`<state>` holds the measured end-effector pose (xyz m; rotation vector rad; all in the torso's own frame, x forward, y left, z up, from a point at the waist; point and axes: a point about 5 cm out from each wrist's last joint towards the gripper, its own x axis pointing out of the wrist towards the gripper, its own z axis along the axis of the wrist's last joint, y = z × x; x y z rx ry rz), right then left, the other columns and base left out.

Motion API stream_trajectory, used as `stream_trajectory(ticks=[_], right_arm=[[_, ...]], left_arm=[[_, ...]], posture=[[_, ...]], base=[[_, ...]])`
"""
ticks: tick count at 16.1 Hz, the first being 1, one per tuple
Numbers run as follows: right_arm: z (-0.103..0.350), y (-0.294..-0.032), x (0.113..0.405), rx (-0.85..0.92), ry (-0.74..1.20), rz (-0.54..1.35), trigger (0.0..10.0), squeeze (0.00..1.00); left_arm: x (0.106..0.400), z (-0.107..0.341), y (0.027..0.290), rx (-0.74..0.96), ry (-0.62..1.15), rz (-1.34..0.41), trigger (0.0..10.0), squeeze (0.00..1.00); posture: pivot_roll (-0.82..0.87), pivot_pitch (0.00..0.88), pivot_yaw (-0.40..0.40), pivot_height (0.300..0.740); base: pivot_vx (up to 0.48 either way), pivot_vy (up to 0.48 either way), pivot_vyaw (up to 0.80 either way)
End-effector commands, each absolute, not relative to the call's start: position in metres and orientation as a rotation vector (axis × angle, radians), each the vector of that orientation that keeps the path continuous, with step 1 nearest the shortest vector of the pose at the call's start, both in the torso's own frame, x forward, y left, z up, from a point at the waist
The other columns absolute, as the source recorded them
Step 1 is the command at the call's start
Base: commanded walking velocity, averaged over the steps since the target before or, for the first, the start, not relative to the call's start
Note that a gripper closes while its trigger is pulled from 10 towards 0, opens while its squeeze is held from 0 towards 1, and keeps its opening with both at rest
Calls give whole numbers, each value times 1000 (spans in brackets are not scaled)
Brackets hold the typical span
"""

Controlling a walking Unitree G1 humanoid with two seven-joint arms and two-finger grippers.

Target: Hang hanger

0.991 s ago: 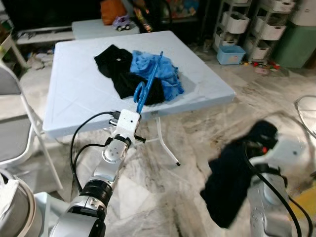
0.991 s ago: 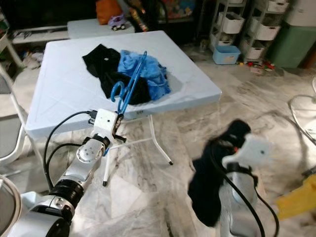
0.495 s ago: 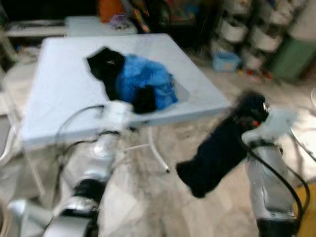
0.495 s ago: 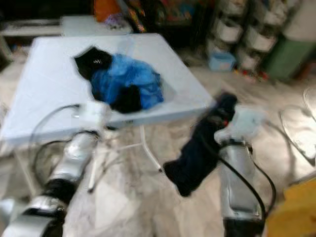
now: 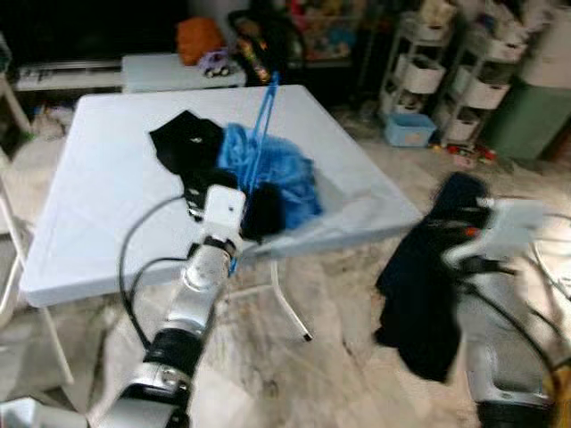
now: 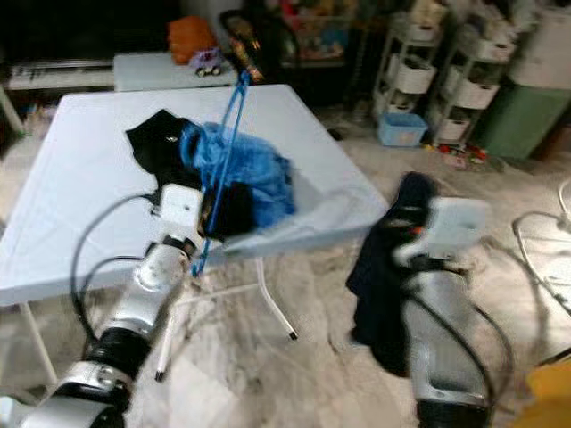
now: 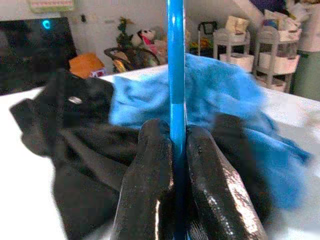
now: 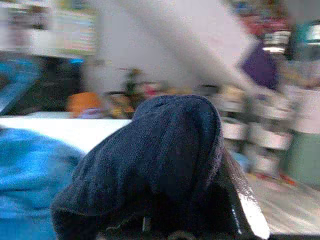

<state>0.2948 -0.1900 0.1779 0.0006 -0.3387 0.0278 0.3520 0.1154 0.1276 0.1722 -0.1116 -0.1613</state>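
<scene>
A thin blue hanger point(image 5: 259, 143) stands nearly upright over the pile of clothes on the pale blue folding table point(image 5: 98, 196). My left gripper point(image 7: 175, 145) is shut on its rod near the table's front edge, and is also seen from above point(image 5: 243, 214). The pile is a bright blue garment point(image 5: 281, 174) lying beside a black one point(image 5: 183, 143). To the right, off the table and above the floor, my right gripper point(image 5: 455, 218) holds a dark navy garment point(image 5: 424, 294) that hangs down. That garment point(image 8: 160, 145) drapes over the fingers and hides most of them.
White shelf racks point(image 5: 446, 53) and a green cabinet point(image 5: 535, 98) stand at the back right. A second low table point(image 5: 169, 67) with an orange bag and a toy is behind. A chair frame point(image 5: 9, 267) is at the left. Marble floor point(image 5: 330, 374) lies in front.
The views have shifted and blurred as I moved. The hanger in my left gripper now stands steeper over the clothes. My right arm still carries the dark garment, now higher.
</scene>
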Motion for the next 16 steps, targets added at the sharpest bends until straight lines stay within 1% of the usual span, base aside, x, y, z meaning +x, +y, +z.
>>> stream_trajectory(ticks=[1,3,5,8,11,16], right_arm=[[197,-192,294,-8,-413,51,10000,0],[214,-186,297,-38,-451,138,10000,0],[220,-185,298,-36,-466,162,10000,0],[221,-180,299,-20,-468,197,10000,0],[218,-182,301,11,-436,164,10000,0],[218,-182,300,2,-452,179,10000,0]], left_arm=[[351,122,120,183,-75,-139,10000,0],[351,122,121,189,-76,-114,10000,0],[350,121,123,193,-73,-106,10000,0],[348,121,125,208,-76,-90,10000,0],[349,121,123,219,-74,-82,10000,0],[350,124,120,245,-86,-88,10000,0]], posture=[[224,0,-106,740],[234,0,-114,740],[244,0,-116,740],[251,0,-116,740],[251,0,-116,740],[254,0,-111,740]], base=[[386,285,0],[313,304,0],[281,285,0],[0,0,0],[0,0,0],[0,0,729]])
